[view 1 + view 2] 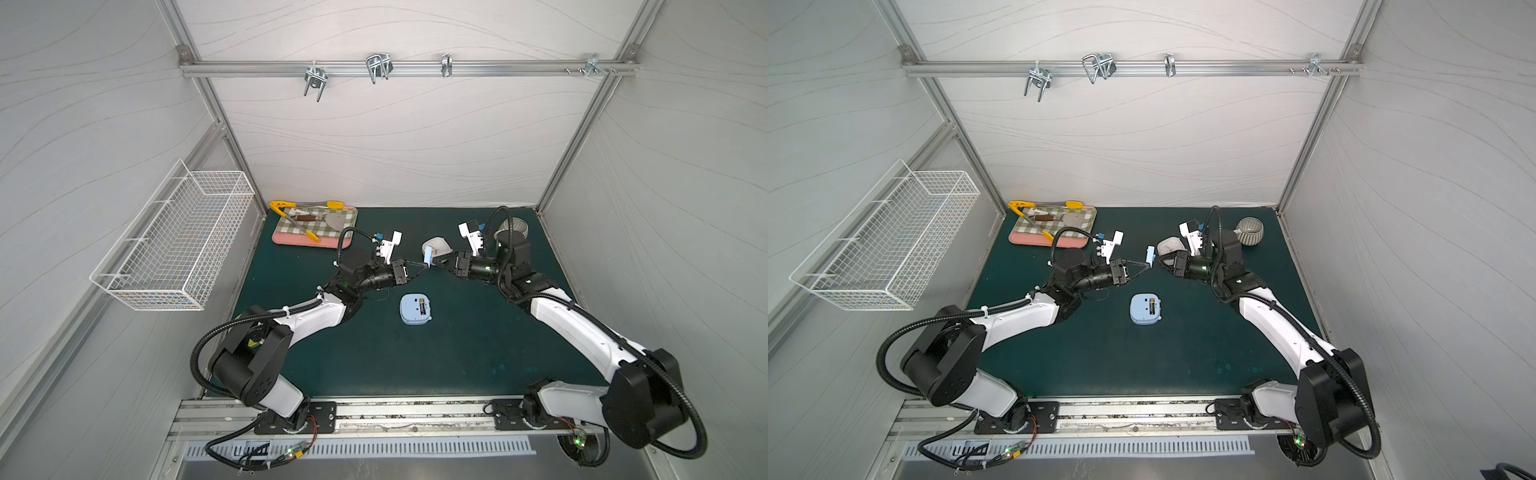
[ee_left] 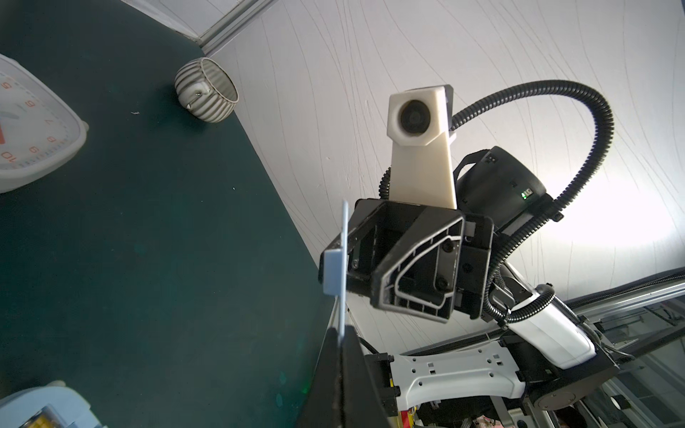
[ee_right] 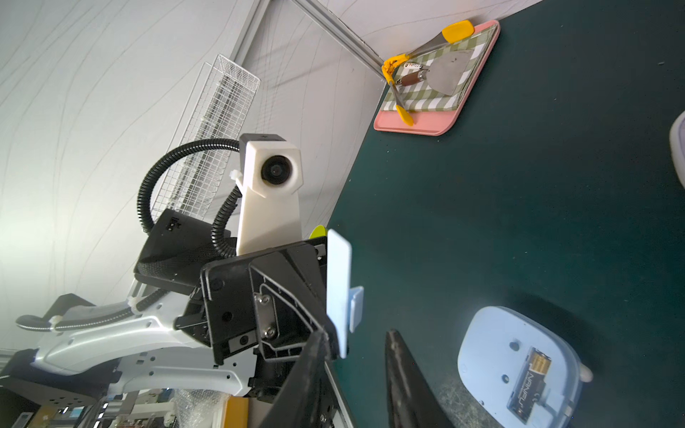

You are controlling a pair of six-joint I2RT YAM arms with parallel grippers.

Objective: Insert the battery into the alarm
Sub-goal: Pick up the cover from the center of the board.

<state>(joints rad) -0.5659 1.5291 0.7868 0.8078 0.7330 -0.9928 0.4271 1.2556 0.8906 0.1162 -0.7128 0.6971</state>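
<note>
Battery (image 1: pixel 423 308): flat in the face-down alarm (image 1: pixel 409 311), long axis pointing away from the robot.
Left tool (image 2: pixel 341 339): clamped on one end of the cover (image 3: pixel 338 292).
Right tool (image 3: pixel 354 335): jaws apart beside the cover, gripping nothing.

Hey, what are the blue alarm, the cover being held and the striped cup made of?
The alarm: likely moulded plastic, pale blue, matte, with rounded edges and screw recesses. The cover: probably the same plastic, thin, same colour, with a moulded tab. The cup: looks like glazed ceramic, thick rim, ribbed grey and white stripes, slight sheen.
</note>
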